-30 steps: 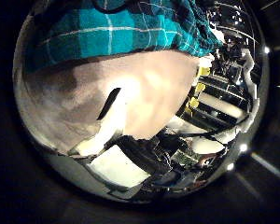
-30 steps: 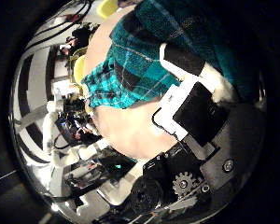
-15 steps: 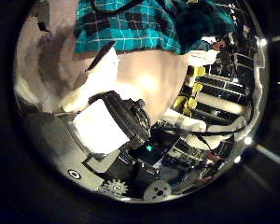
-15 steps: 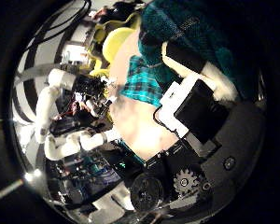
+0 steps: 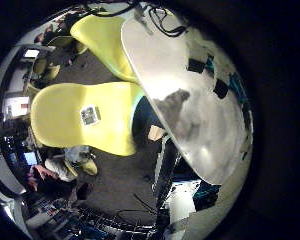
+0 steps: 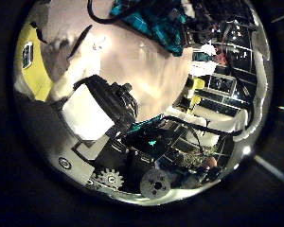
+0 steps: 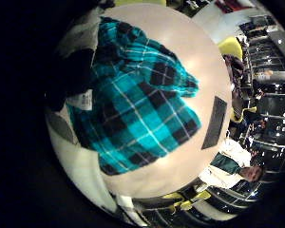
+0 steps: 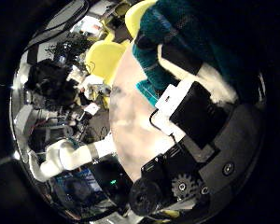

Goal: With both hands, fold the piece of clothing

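We judge a fold just laid: the shirt (image 7: 142,100) lies bunched on the worktop (image 7: 195,166), our right hand (image 8: 191,107) seems to hold it, the left hand's (image 6: 99,109) grip we cannot tell, so next we regrasp the edge toward six o'clock.

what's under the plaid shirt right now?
The teal plaid shirt lies crumpled on the round pale table, which shows bare all round it. A black strip lies on the table beside the shirt. Anything beneath the cloth is covered.
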`<state>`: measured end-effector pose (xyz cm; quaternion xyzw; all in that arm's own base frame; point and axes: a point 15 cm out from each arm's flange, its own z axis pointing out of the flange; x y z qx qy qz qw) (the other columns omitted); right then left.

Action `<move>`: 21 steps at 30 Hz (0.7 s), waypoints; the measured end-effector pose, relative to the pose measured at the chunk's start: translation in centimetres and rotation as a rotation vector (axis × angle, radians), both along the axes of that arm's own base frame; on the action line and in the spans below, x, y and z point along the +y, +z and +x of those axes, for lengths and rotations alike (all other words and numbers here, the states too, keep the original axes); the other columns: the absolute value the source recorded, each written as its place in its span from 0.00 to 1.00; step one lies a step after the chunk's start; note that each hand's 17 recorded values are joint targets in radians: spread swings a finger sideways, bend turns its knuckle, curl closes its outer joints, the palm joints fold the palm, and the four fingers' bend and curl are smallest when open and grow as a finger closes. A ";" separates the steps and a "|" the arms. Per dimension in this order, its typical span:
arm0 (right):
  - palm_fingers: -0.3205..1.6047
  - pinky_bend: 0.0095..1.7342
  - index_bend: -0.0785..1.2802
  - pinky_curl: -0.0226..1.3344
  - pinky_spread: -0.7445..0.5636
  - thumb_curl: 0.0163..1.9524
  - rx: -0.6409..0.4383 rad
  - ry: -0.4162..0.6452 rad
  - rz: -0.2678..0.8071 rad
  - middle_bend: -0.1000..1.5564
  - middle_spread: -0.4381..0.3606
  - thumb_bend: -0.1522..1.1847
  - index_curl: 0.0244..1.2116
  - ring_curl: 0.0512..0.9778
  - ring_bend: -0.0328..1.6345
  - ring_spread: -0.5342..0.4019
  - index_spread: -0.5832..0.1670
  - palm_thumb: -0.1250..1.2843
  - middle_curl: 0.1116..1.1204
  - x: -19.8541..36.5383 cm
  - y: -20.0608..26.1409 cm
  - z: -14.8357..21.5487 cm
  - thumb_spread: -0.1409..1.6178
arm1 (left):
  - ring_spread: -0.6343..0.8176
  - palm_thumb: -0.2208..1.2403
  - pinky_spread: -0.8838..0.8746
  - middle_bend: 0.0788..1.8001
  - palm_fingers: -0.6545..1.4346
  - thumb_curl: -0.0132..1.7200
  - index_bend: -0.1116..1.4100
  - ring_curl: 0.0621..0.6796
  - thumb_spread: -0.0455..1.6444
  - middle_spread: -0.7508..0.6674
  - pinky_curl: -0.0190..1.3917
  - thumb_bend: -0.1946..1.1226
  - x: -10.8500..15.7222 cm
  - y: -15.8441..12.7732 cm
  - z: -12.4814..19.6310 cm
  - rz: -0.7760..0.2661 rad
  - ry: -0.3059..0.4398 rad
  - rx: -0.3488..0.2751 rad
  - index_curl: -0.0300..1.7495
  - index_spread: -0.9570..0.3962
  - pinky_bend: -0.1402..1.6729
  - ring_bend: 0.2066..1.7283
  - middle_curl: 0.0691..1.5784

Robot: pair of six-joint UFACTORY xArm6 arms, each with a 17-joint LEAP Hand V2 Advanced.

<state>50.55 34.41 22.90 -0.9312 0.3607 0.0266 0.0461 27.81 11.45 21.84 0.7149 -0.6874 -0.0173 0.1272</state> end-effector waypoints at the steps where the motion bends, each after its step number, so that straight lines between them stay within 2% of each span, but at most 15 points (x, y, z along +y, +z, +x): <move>1: 0.28 0.57 0.38 0.76 0.33 0.27 -0.002 0.004 0.001 0.62 0.35 0.08 0.60 0.70 0.77 0.33 0.31 0.58 0.59 -0.1 0.0 0.1 0.74 | 0.14 0.62 0.21 0.25 0.58 0.26 0.22 0.57 0.78 0.28 0.40 0.14 0.2 0.1 -0.2 0.000 0.003 -0.002 0.28 0.53 0.48 0.54 0.40; 2: 0.24 0.56 0.37 0.76 0.35 0.27 -0.003 0.004 0.002 0.58 0.34 0.08 0.59 0.69 0.75 0.34 0.30 0.57 0.56 -0.2 0.0 0.2 0.73 | 0.14 0.62 0.20 0.25 0.58 0.26 0.22 0.57 0.78 0.28 0.40 0.14 0.2 0.1 -0.3 -0.001 0.004 -0.001 0.28 0.53 0.48 0.54 0.41; 4: 0.16 0.54 0.31 0.73 0.45 0.25 -0.008 0.001 0.005 0.48 0.35 0.07 0.51 0.62 0.68 0.42 0.25 0.52 0.48 -0.5 0.4 0.5 0.72 | 0.14 0.62 0.20 0.25 0.58 0.27 0.22 0.58 0.79 0.28 0.41 0.14 0.1 0.1 -0.5 -0.002 0.004 0.001 0.29 0.53 0.49 0.54 0.41; 6: 0.13 0.53 0.26 0.69 0.54 0.24 -0.017 -0.001 0.010 0.39 0.39 0.08 0.44 0.52 0.61 0.52 0.21 0.49 0.41 -1.1 1.0 0.9 0.71 | 0.14 0.62 0.20 0.25 0.57 0.27 0.22 0.59 0.79 0.28 0.41 0.14 -0.1 0.1 -0.6 -0.003 0.003 0.005 0.30 0.53 0.49 0.54 0.42; 10: 0.11 0.51 0.19 0.64 0.70 0.22 -0.057 -0.007 0.040 0.27 0.48 0.08 0.36 0.42 0.52 0.67 0.17 0.44 0.32 -2.7 3.7 2.0 0.70 | 0.14 0.62 0.20 0.25 0.57 0.28 0.22 0.61 0.79 0.27 0.43 0.14 -0.6 0.4 -0.7 -0.004 -0.009 0.008 0.31 0.53 0.49 0.54 0.44; 16: 0.15 0.45 0.17 0.55 0.86 0.19 -0.087 -0.049 0.058 0.22 0.54 0.09 0.29 0.34 0.46 0.77 0.18 0.40 0.27 -6.6 8.7 2.3 0.68 | 0.14 0.62 0.20 0.25 0.56 0.29 0.23 0.63 0.79 0.27 0.44 0.14 -2.3 1.0 -0.7 -0.003 -0.037 0.013 0.34 0.53 0.50 0.55 0.46; 21: 0.20 0.38 0.20 0.49 0.91 0.19 0.021 -0.106 -0.002 0.25 0.53 0.11 0.28 0.30 0.43 0.77 0.20 0.43 0.27 -13.0 11.8 -1.0 0.70 | 0.15 0.60 0.19 0.25 0.56 0.29 0.23 0.65 0.78 0.27 0.45 0.14 -4.0 2.2 -1.1 0.001 -0.058 0.022 0.35 0.52 0.50 0.54 0.48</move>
